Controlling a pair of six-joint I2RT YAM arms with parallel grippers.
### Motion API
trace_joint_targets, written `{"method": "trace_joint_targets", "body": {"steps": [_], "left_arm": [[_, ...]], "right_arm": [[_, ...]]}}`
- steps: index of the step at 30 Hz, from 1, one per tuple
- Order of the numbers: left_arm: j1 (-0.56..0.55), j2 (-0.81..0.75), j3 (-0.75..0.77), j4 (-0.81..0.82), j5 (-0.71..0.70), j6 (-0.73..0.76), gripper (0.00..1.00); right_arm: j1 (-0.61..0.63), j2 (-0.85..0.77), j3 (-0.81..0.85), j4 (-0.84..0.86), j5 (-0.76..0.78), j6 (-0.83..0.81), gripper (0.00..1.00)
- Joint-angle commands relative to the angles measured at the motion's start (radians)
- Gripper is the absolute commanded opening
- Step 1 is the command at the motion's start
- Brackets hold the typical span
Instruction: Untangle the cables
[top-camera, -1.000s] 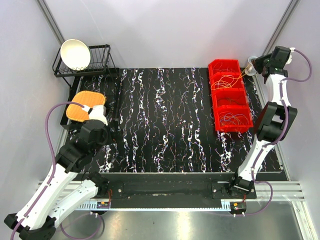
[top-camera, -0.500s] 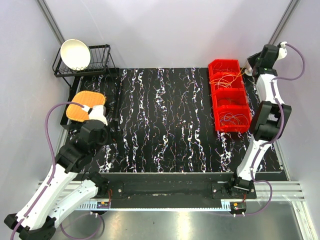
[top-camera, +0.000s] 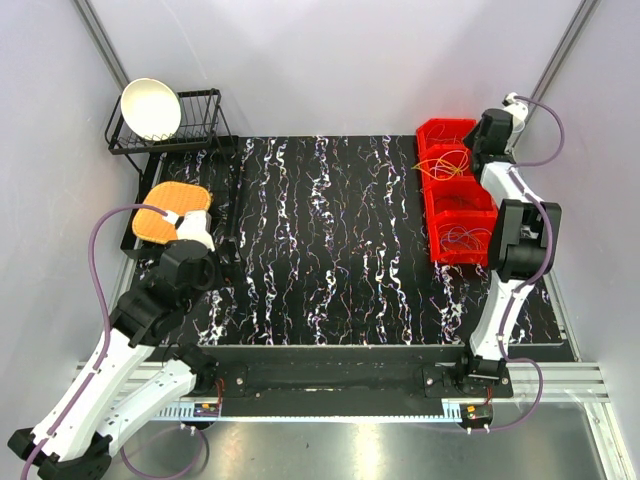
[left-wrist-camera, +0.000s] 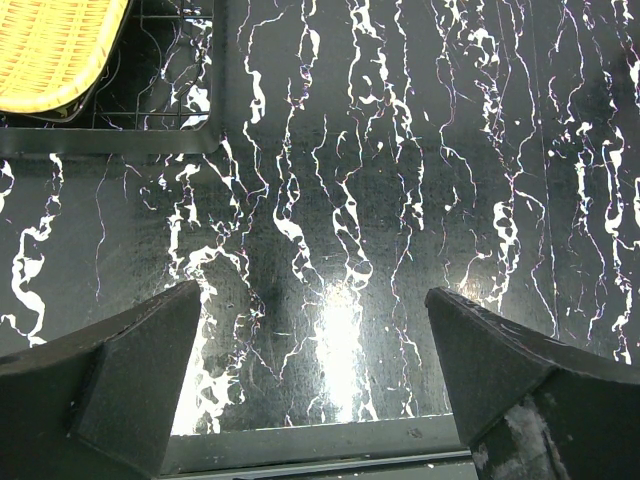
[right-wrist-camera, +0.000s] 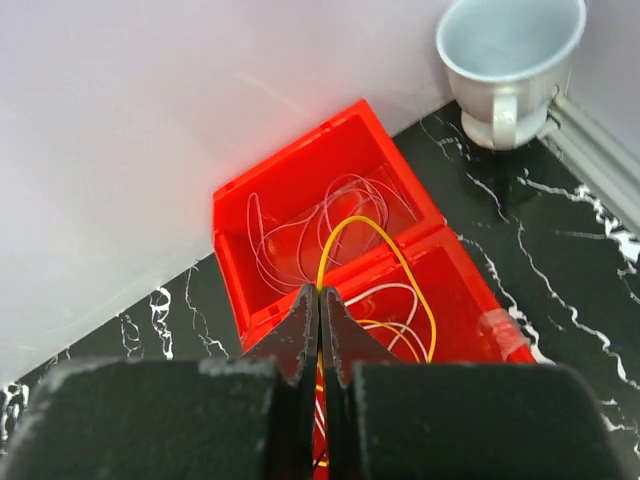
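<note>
Since the earlier frame, the right gripper (right-wrist-camera: 319, 298) has been swung inward from beyond the table's right edge and is now held over the far end of the red bins (top-camera: 478, 197). The yellow strands that were drawn out to the right have been let slack over the second compartment.

The right gripper's fingers are pressed fully together, and a single yellow wire (right-wrist-camera: 352, 218) is pinched between their tips. From there it arches up and falls back into the compartment below, where further pale and yellow loops are seen. More pale loops lie in the farthest compartment, and a bluish-purple bunch (top-camera: 462, 238) can be made out in the nearest one. The rest of the cables (top-camera: 445, 162) are thus kept mostly inside the bins, though a yellow strand sticks out past their left edge over the mat (top-camera: 330, 250). A white cup (right-wrist-camera: 510, 50) stands just beyond the bins.

The left gripper (left-wrist-camera: 312, 296) is held spread wide above bare mat at the left side, with nothing between its fingers.

The wires are judged to be very light, limp and slightly springy, so little force is needed, yet a thin strand may slip from smooth pads. Neighbouring loops are likely to be dragged along when one is lifted. Hold is best taken on a free stretch of one strand, away from crossings, with the remaining bundle restrained if possible.
</note>
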Motion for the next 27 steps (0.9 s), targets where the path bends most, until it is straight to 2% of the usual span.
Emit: {"method": "trace_joint_targets", "body": {"steps": [1, 8, 12, 21, 27], "left_arm": [[0.004, -0.008, -0.006, 0.056, 0.012, 0.012, 0.99], [0.005, -0.003, -0.004, 0.056, 0.018, 0.014, 0.99], [0.005, -0.004, -0.006, 0.054, 0.019, 0.014, 0.99], [0.005, -0.011, -0.006, 0.053, 0.015, 0.012, 0.99], [0.004, -0.021, -0.004, 0.054, 0.013, 0.014, 0.99]], "right_arm": [[0.037, -0.076, 0.004, 0.121, 0.086, -0.127, 0.00], [0.074, -0.032, 0.058, 0.159, 0.344, -0.263, 0.00], [0.079, 0.032, 0.097, 0.222, 0.353, -0.314, 0.00], [0.082, 0.151, 0.280, 0.183, 0.320, -0.388, 0.00], [0.088, 0.119, 0.086, 0.352, 0.298, -0.489, 0.00]]}}
